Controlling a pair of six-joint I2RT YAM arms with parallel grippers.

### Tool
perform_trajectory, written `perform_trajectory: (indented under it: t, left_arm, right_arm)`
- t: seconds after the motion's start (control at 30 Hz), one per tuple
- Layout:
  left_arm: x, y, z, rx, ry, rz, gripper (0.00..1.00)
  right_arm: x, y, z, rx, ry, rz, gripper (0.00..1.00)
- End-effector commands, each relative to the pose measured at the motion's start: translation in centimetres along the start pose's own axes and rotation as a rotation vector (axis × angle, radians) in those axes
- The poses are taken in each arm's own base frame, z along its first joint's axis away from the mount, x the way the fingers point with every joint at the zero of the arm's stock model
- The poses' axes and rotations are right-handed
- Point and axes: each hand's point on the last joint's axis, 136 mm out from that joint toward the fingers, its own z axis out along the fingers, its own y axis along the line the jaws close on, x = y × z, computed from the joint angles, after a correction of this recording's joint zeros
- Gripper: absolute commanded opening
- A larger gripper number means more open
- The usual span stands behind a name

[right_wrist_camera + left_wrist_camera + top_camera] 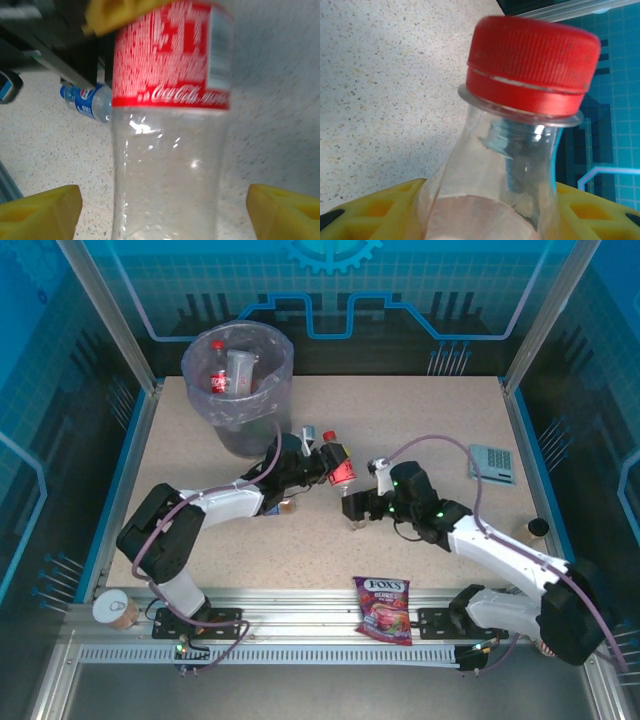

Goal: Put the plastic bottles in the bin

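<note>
The left fingers (375, 212) are clamped on a clear bottle (340, 464) with a red cap (532, 60) and a red Coca-Cola label (170, 55); in the left wrist view the yellow fingers press on either side of its shoulder, just below the neck. This bottle is over the middle of the bench (420, 410), near the right side of the bin (232, 435) but apart from it, with its cap end towards the back.

The right fingers (40, 210) stand wide, one on each side of the bottle's clear lower half and touching neither side (speckled bench shows in both gaps); the right arm (490, 545) reaches in from the right.

The bin, grey with a lilac liner, holds at least two bottles: a red-labelled one (218, 376) and a clear one (243, 370) beside it. A blue-labelled bottle (87, 102) lies on the bench to the left of the held one. A Fox's candy bag (382, 608) lies at the near edge between the arm bases; a paper cup (115, 608) stands at the near left corner.
</note>
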Motion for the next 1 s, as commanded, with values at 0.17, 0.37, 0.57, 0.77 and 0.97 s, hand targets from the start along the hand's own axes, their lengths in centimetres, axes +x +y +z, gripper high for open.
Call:
perform_trajectory:
  t: [0.17, 0.37, 0.57, 0.77, 0.97]
  left_arm:
    - [-2.6, -9.7, -3.6, 0.1, -0.069, 0.22, 0.5]
    - [-7.4, -17.1, -6.8, 0.164, -0.139, 0.339, 0.45]
    - [-16.7, -22.9, -14.0, 0.127, -0.395, 0.484, 0.4]
    - [-27.0, -23.4, -23.5, 0.0, -0.77, 0.506, 0.34]
    - [-33.6, -21.1, -29.8, -0.274, -1.025, 0.595, 0.32]
  right_arm:
    - [-2.4, -4.9, -6.0, 0.157, -0.083, 0.039, 0.89]
    - [-0.6, -7.0, -5.2, 0.16, -0.054, 0.127, 0.88]
    - [0.5, -7.4, -5.2, 0.168, -0.033, 0.132, 0.88]
    - [1.4, -7.8, -5.4, 0.178, -0.019, 0.139, 0.88]
    - [1.6, -7.7, -5.5, 0.172, -0.01, 0.14, 0.88]
